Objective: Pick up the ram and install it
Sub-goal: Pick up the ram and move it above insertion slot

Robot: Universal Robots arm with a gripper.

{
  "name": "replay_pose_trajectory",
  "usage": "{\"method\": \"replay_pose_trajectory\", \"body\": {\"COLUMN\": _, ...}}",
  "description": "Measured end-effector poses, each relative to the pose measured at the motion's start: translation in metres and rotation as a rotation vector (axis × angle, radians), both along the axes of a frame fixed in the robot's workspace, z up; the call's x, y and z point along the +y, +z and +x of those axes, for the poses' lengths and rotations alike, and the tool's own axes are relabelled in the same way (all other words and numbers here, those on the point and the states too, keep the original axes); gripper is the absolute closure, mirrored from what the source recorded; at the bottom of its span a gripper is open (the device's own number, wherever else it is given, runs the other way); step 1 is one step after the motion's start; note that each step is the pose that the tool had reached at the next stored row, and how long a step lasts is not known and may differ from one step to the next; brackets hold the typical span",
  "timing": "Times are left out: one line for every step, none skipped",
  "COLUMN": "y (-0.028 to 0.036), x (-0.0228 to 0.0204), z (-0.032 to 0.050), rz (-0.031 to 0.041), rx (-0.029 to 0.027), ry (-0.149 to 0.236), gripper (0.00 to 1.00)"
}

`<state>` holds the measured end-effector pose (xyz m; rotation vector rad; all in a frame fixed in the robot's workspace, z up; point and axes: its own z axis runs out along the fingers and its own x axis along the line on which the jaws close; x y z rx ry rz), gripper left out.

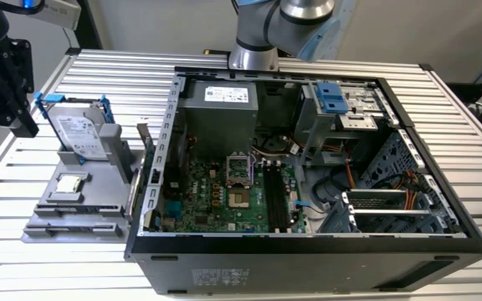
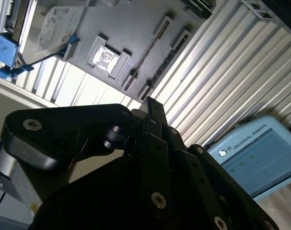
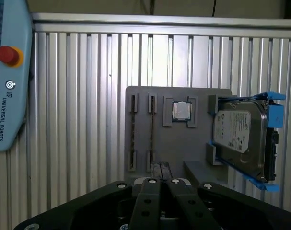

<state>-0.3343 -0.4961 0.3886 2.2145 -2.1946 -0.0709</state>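
Note:
The ram (image 3: pixel 133 129) is a thin stick standing on edge in a slot of the grey holder (image 3: pixel 179 143) on the slatted table. A second such stick (image 3: pixel 153 130) stands in the slot beside it. Both sticks (image 2: pixel 152 52) appear again in the second wrist view. My gripper (image 3: pixel 160 166) hangs high above the holder's edge nearest the sticks, its black fingers (image 2: pixel 150 106) shut together with nothing between them. In the exterior view the open computer case (image 1: pixel 153 188) shows the green motherboard with its long black memory slots (image 1: pixel 275 195).
On the same holder (image 1: pixel 78 216) sit a silver hard drive (image 1: pixel 80 132) in a blue bracket and a small square processor chip (image 3: pixel 181 110). A teach pendant (image 3: pixel 8 72) lies on the table. My black gripper hangs at the exterior view's left.

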Motion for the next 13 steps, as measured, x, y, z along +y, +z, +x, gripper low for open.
{"method": "replay_pose_trajectory", "body": {"y": 0.0001, "x": 0.0, "z": 0.0, "rz": -0.0001, "rx": 0.0001, "ry": 0.002, "gripper": 1.0}}
{"method": "replay_pose_trajectory", "body": {"y": 0.0001, "x": 0.0, "z": 0.0, "rz": -0.0001, "rx": 0.0002, "ry": 0.006, "gripper": 1.0}}
{"method": "replay_pose_trajectory", "body": {"y": 0.0001, "x": 0.0, "z": 0.0, "rz": -0.0001, "rx": 0.0001, "ry": 0.01, "gripper": 1.0}}
{"method": "replay_pose_trajectory", "body": {"y": 0.0001, "x": 0.0, "z": 0.0, "rz": -0.0001, "rx": 0.0001, "ry": 0.015, "gripper": 1.0}}
{"method": "replay_pose_trajectory", "body": {"y": 0.0, "x": 0.0001, "z": -0.0001, "rz": 0.0, "rx": 0.0, "ry": 0.021, "gripper": 1.0}}
{"method": "replay_pose_trajectory", "body": {"y": -0.0001, "x": 0.0001, "z": -0.0001, "rz": 0.0, "rx": 0.0, "ry": 0.027, "gripper": 1.0}}
{"method": "replay_pose_trajectory", "body": {"y": -0.0001, "x": 0.0, "z": -0.0001, "rz": 0.0, "rx": 0.0001, "ry": 0.034, "gripper": 1.0}}
{"method": "replay_pose_trajectory", "body": {"y": -0.0002, "x": 0.0, "z": -0.0001, "rz": 0.0, "rx": 0.0, "ry": 0.039, "gripper": 1.0}}
{"method": "replay_pose_trajectory", "body": {"y": -0.0002, "x": 0.0, "z": 0.0, "rz": 0.0, "rx": 0.0, "ry": 0.045, "gripper": 1.0}}
{"method": "replay_pose_trajectory", "body": {"y": -0.0002, "x": 0.0, "z": 0.0, "rz": 0.0, "rx": 0.0, "ry": 0.052, "gripper": 1.0}}
{"method": "replay_pose_trajectory", "body": {"y": -0.0002, "x": 0.0, "z": 0.0, "rz": 0.0, "rx": 0.0, "ry": 0.058, "gripper": 1.0}}
{"method": "replay_pose_trajectory", "body": {"y": -0.0002, "x": 0.0, "z": 0.0, "rz": 0.0, "rx": 0.0, "ry": 0.064, "gripper": 1.0}}
{"method": "replay_pose_trajectory", "body": {"y": -0.0003, "x": 0.0, "z": 0.0, "rz": 0.0, "rx": 0.0, "ry": 0.07, "gripper": 1.0}}
